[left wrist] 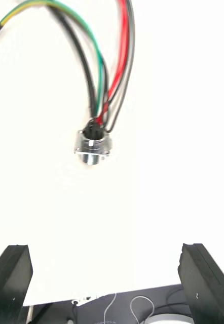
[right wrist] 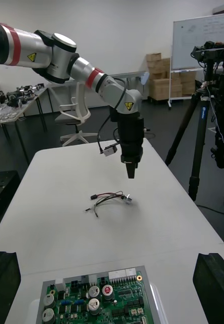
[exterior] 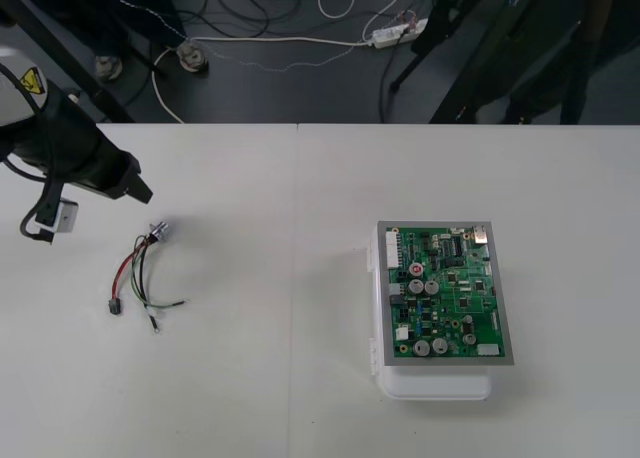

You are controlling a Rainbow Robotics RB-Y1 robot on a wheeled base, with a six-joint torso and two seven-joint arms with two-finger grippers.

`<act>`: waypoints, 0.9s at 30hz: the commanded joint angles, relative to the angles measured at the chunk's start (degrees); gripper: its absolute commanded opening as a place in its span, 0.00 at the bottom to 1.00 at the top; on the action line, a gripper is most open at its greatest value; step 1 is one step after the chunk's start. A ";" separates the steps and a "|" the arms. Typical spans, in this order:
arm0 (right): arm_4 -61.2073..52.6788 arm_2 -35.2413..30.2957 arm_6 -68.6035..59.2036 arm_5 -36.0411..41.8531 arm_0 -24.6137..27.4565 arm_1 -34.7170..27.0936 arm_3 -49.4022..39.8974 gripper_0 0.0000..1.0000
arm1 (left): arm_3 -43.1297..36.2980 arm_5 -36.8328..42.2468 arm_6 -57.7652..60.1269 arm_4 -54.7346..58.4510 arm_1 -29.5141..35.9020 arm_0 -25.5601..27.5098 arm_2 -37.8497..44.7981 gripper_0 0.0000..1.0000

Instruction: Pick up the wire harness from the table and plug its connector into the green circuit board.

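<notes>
Harness is lying on the surface, left of the board. Left jaws are hovering spread near its socket; pickup is requiring descent and closure. Right jaws are waiting spread beside the board.

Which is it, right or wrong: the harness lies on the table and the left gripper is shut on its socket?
Wrong in one point. The harness lies on the table, but the left gripper is open, apart from the socket; the left wrist view shows its fingers wide apart.
</notes>
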 commanded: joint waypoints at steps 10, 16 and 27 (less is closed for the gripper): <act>0.38 0.56 -3.53 -0.36 -1.11 -2.58 0.08 1.00 | 3.93 2.87 -4.94 -1.26 -8.12 -7.21 -11.75 0.85; 0.38 0.56 -3.53 -0.36 -1.11 -2.58 0.08 1.00 | 7.71 2.87 -4.85 -2.57 -11.89 -7.30 -13.24 0.85; 0.38 0.56 -3.53 -0.36 -1.11 -2.58 0.08 1.00 | 11.40 4.63 -4.68 -2.22 -14.18 -6.77 -13.86 0.85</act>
